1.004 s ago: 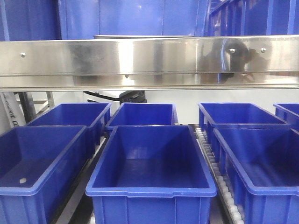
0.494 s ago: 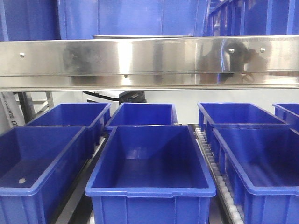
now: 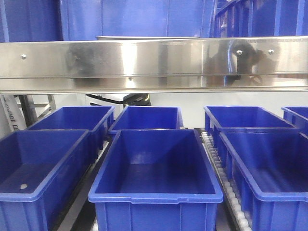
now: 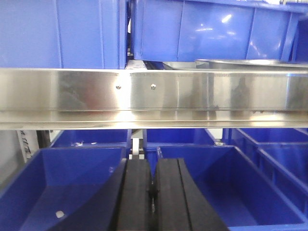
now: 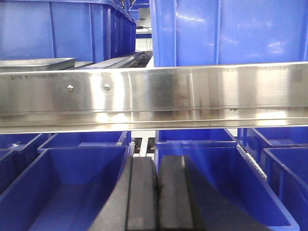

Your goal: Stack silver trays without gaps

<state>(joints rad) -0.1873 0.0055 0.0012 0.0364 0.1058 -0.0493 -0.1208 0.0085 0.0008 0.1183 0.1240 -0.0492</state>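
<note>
Steel rail [image 3: 154,65] spanned the shelf front; silver trays [image 4: 250,63] sat on the upper shelf behind it, rims just showing above. Left gripper [image 4: 153,192] was clenched, holding nothing, low over blue bins [image 4: 77,187]; trays lay up and to its right. Right gripper [image 5: 156,192] was also clenched and empty; a tray rim [image 5: 36,63] lay up-left. Long axes ran left-right. Neither arm looked clearly nearer.

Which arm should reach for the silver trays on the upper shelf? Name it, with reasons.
Probably left. In its wrist view the silver trays begin just above and right of the shut left claw; from the shut right claw they sit far off to the left.
</note>
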